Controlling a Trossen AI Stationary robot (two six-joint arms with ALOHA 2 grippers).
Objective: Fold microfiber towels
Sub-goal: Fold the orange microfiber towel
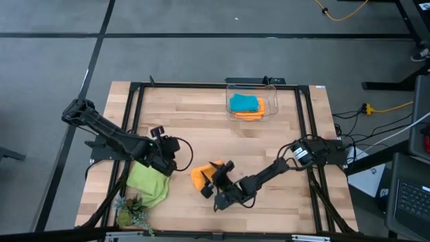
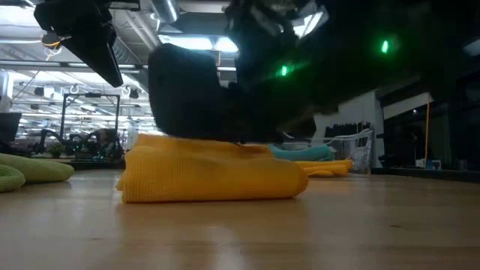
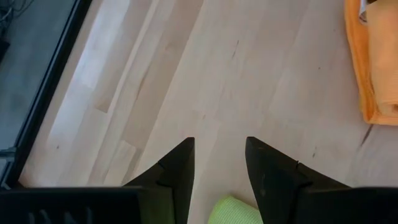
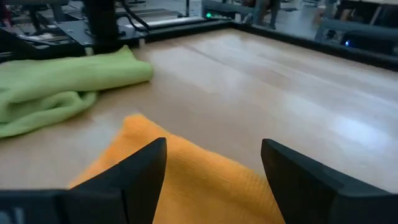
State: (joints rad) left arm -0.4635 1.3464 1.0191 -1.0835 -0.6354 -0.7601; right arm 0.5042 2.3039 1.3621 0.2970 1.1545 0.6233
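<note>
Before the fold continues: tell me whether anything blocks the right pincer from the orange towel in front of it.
Nothing visible does. The right pincer hangs open directly over the orange towel, with only bare table around. The lime green towel lies off to the side, under the left pincer.

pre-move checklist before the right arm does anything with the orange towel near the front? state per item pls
1. Right gripper open: ok, fingers spread above the orange towel, nothing held.
2. Orange towel lying flat and folded on the table: ok, the low view shows a neat flat stack.
3. Left gripper out of the way: ok, open over bare wood, orange towel off to the side, lime green towel just beneath.
4. Lime green towel apart from the orange one: ok, bare wood shows between them in the right wrist view.
5. Clear bin ready for it: ok, holds a turquoise towel on another orange one.
6. Fold edges aligned: cannot tell.
</note>
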